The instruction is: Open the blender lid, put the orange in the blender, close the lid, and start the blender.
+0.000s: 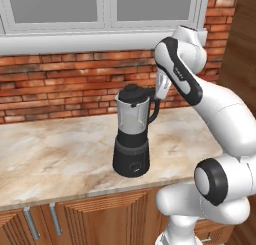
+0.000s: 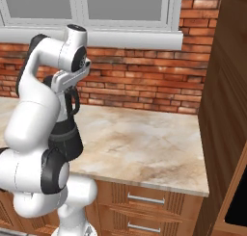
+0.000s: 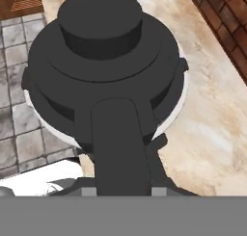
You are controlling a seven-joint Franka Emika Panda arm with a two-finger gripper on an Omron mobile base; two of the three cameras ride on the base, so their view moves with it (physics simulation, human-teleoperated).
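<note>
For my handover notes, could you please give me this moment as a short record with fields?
Setting: marble-look counter against a brick wall, under a window.
Blender: upright near the counter's front edge, black base, clear jar.
Blender lid: seated on the jar's rim.
Blender handle: black, on the jar's side nearest the hand.
Gripper: open, beside the jar's top on the handle side; whether it touches the handle cannot be told.
Jar contents: none visible through the clear wall.
</note>
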